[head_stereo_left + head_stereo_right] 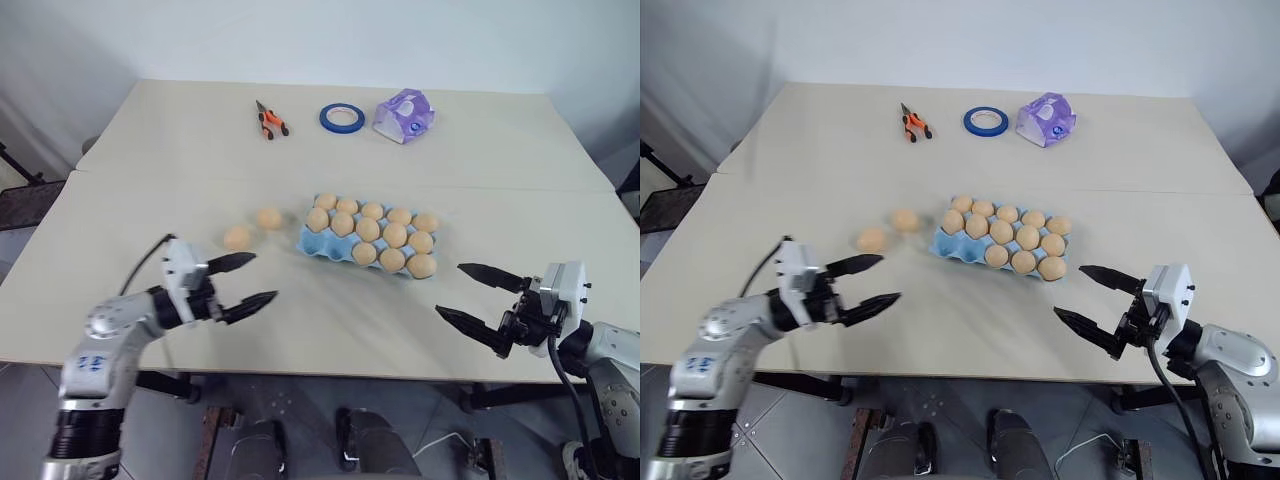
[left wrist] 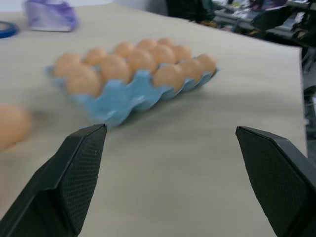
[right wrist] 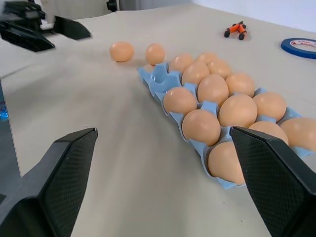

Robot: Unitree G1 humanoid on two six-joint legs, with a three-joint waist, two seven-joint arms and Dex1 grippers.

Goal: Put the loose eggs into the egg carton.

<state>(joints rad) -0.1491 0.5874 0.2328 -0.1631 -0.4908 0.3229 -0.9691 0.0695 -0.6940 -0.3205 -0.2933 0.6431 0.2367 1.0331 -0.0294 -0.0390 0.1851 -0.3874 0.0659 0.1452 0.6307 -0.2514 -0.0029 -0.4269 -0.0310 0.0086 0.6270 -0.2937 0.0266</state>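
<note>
The left gripper point(image 1: 247, 280) is held over the table point(image 1: 140, 150) with its fingers spread wide and nothing between them. Just beyond its upper finger an egg point(image 1: 237, 238) lies loose on the tabletop, and a second egg point(image 1: 269, 218) lies a little further on, just beside the carton point(image 1: 318, 243). The carton is placed ahead of this gripper and to its right, between the two grippers but further out on the table. Most of its cups are filled with eggs; at the corner nearest the loose eggs, bare blue cups are seen.

The right gripper point(image 1: 468, 295) is held over the table near its front edge, its fingers likewise spread and empty. The carton's nearest filled corner lies ahead of it and to its left, apart from the fingertips.

Well beyond both grippers, at the far side of the table, pliers point(image 1: 269, 121), a tape ring point(image 1: 341, 118) and a purple packet point(image 1: 404, 115) are laid in a row.
</note>
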